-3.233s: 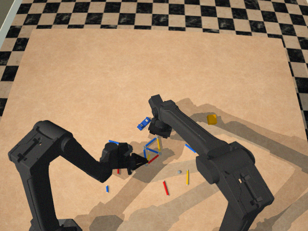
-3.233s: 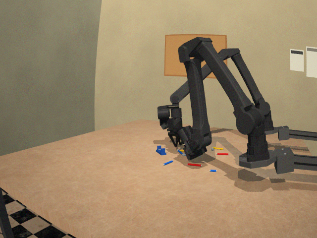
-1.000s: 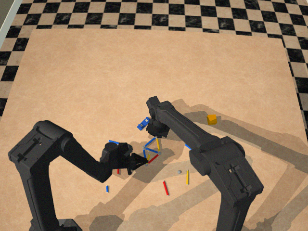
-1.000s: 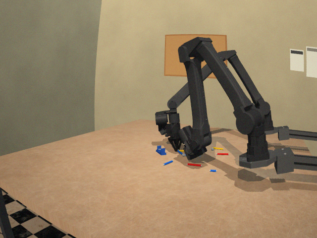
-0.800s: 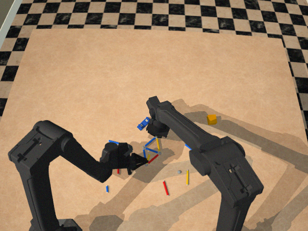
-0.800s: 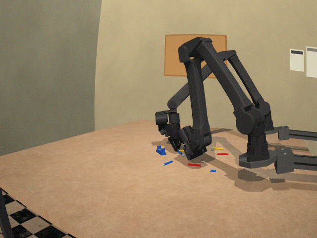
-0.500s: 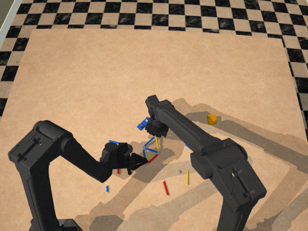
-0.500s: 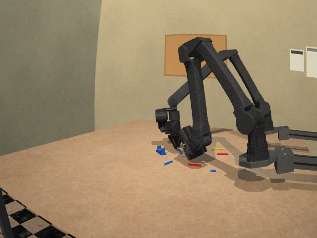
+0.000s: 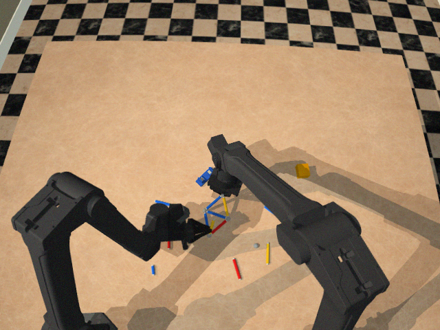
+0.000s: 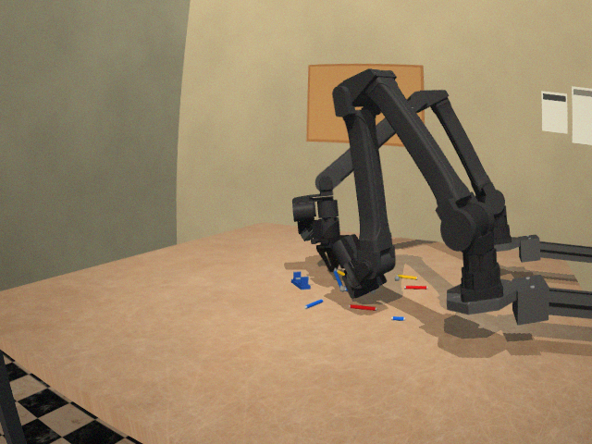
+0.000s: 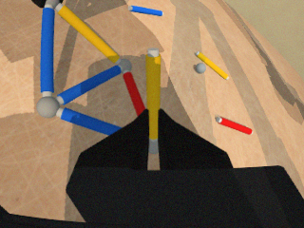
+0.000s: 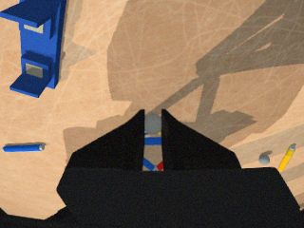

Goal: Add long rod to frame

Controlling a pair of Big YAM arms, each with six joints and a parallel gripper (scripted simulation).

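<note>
The frame [image 9: 216,214] [image 11: 47,52] [image 10: 338,278] of blue, yellow and red rods joined by steel balls stands on the table. My right gripper [image 9: 222,194] [image 12: 153,116] points down over it and is shut on the frame's top steel ball [image 12: 153,124]. My left gripper [image 9: 208,231] [image 11: 153,115] reaches in low from the side and is shut on a long yellow rod [image 11: 153,87] [image 9: 212,224]. The rod's free end points up, close beside the frame's red rod [image 11: 134,92] and a lower ball [image 11: 124,65], apart from them.
A loose steel ball [image 9: 256,245] [image 11: 200,67] [image 12: 264,158] and a yellow rod [image 9: 267,253] [image 11: 212,65] lie nearby, with a red rod [image 9: 236,268] [image 11: 234,125]. A blue block [image 9: 204,176] [image 12: 38,47] [image 10: 300,281], blue rods [image 9: 152,269] [image 12: 23,147] and an orange cube [image 9: 302,170] are around.
</note>
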